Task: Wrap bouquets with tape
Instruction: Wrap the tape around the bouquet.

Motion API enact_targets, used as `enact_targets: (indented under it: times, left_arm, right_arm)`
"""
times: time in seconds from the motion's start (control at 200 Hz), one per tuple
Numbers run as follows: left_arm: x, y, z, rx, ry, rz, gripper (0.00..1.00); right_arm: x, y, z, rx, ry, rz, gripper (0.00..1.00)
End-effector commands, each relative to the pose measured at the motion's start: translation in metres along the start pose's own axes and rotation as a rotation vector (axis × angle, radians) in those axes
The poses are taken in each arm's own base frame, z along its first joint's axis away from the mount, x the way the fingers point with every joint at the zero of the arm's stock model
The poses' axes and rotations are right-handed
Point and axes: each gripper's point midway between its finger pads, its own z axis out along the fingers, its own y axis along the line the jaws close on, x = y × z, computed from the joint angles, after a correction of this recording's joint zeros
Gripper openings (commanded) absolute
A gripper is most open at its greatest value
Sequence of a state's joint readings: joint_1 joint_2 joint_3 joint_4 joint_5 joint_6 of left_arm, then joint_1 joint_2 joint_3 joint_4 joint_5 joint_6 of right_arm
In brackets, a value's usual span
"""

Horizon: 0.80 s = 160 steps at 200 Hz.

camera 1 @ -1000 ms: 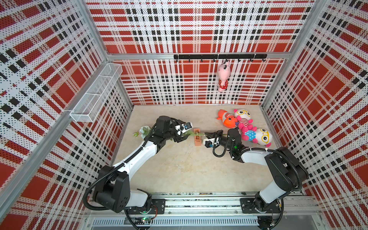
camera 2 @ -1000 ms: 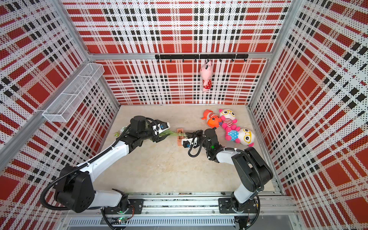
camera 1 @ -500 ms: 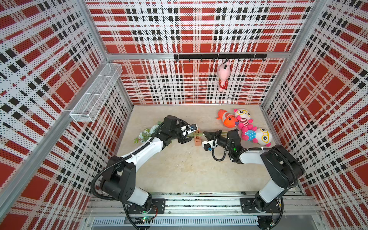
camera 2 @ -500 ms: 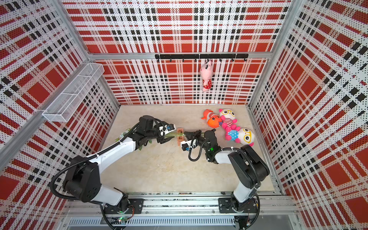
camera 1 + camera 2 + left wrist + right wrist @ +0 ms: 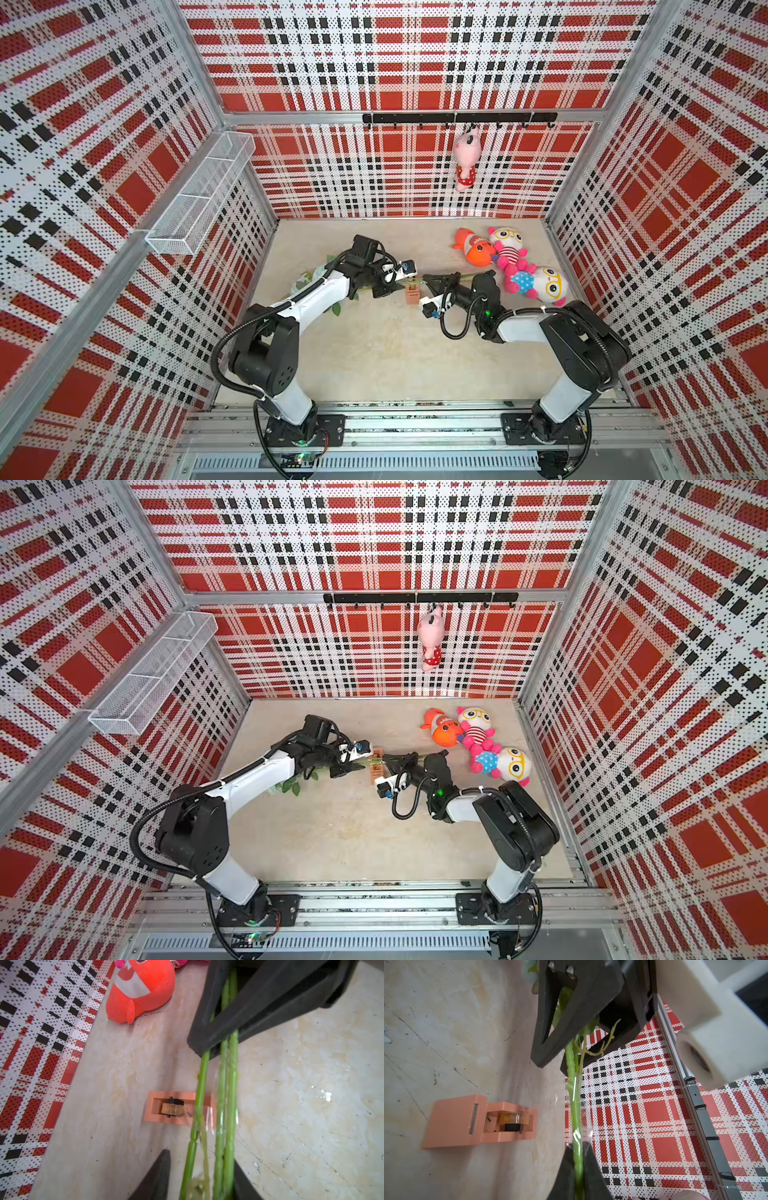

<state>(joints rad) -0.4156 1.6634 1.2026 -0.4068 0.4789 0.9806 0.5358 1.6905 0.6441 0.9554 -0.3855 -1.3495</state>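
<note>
**Above the tape dispenser (image 5: 454, 1122): bouquet stems (image 5: 223, 1084) strung between two grippers**

Carried over the table (image 5: 311, 1084), crossing one end of the dispenser, with the bouquet's (image 5: 291, 785) leaves tucked under the left arm. Pinched tight at the bare end by the right gripper (image 5: 577, 1147). Straddled nearer the leaves by the left gripper (image 5: 200, 1157), fingers drawn close with a sliver of gap on one side; clamped or not, cannot tell. Probably light, thin, springy and slick, apt to splay or roll. Best held on bare stem either side of the clear film (image 5: 205, 1113), never on petals.

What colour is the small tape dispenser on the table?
The tape dispenser is peach-orange, clearest in the right wrist view.
</note>
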Motion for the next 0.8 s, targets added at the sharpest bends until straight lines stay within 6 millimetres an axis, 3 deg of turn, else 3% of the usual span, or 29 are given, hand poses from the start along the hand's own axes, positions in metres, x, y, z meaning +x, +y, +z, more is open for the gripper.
enact_targets:
  times: [0.0, 0.266, 0.371, 0.461, 0.651, 0.696, 0.797]
  left_arm:
    - [0.001, 0.002, -0.005, 0.03, -0.004, 0.047, 0.26]
    - [-0.002, 0.008, -0.007, 0.007, -0.009, 0.045, 0.04]
    - [-0.005, 0.012, -0.01, -0.026, -0.011, 0.055, 0.0]
    - [-0.006, 0.014, -0.011, -0.062, -0.001, 0.07, 0.0]
    - [-0.008, 0.018, -0.012, -0.15, 0.039, 0.094, 0.0]
    - [-0.01, 0.021, -0.013, -0.186, 0.044, 0.106, 0.0]
    - [-0.014, 0.027, -0.017, -0.284, 0.059, 0.14, 0.0]
  right_arm:
    - [-0.013, -0.011, 0.004, 0.036, -0.05, -0.052, 0.0]
    - [-0.008, -0.005, 0.005, 0.015, -0.015, 0.023, 0.0]
    - [-0.005, -0.006, 0.002, -0.002, 0.023, 0.174, 0.24]
    - [-0.007, 0.002, -0.002, -0.111, 0.043, 0.305, 0.33]
    - [-0.032, 0.002, -0.03, -0.243, 0.016, 0.579, 0.74]
    - [-0.036, -0.005, -0.037, -0.252, 0.026, 0.668, 0.85]
    - [-0.029, -0.031, -0.05, -0.249, 0.101, 0.943, 0.97]
